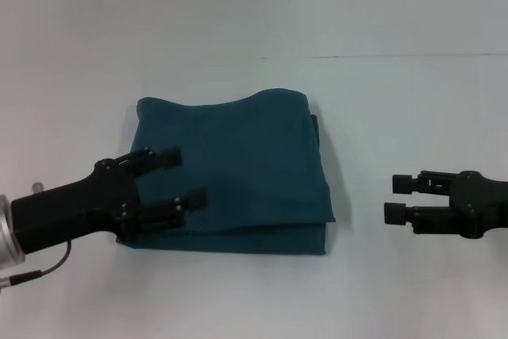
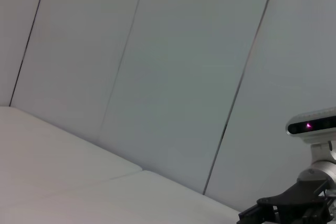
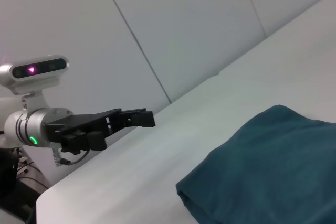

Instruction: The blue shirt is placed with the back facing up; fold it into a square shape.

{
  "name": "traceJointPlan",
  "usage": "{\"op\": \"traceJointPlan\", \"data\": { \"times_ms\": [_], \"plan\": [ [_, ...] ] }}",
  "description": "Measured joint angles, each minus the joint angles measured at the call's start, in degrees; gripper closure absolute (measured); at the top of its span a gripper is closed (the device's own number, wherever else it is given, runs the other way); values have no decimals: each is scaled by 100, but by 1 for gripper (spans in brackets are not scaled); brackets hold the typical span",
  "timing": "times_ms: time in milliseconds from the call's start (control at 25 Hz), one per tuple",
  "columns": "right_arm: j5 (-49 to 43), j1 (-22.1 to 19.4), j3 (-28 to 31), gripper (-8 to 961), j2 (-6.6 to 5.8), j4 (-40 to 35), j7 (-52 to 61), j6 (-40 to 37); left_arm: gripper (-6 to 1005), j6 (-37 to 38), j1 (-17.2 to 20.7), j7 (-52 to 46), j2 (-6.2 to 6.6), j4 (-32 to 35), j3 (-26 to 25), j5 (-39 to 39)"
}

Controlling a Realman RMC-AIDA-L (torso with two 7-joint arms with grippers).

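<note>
The blue shirt (image 1: 238,172) lay folded into a rough square at the middle of the white tabletop (image 1: 397,291). The left gripper (image 1: 184,177) hovered over its left edge with jaws wide and empty. The right gripper (image 1: 398,198) hung apart to the right, jaws also parted and holding nothing.

The folded blue shirt (image 3: 268,169) fills the lower right of the frame on a white table (image 3: 131,177), while at middle left the left gripper (image 3: 137,118) reaches rightward, fingers parted, with a camera head (image 3: 34,70) above it.
</note>
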Motion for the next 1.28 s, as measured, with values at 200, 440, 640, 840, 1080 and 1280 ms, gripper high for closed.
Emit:
{"op": "traceJointPlan", "data": {
  "times_ms": [200,440,640,840,1080,1280],
  "plan": [
    [4,27,-16,116,-104,0,220,1,96,-83,-103,-4,23,-36,89,6],
    [8,55,-26,116,-209,0,365,-36,96,-149,-149,-34,35,-28,139,78],
    [6,76,-46,116,-247,0,417,-41,96,-159,-169,-42,34,-22,140,274],
    [4,134,-146,115,-269,0,497,-41,96,-162,-170,-44,34,-21,140,314],
    [0,155,-165,115,-279,0,527,-41,96,-161,-168,-45,34,-35,147,349],
    [1,160,-165,115,-279,0,530,-40,97,-155,-167,-45,34,-36,149,403]
  ]
}}
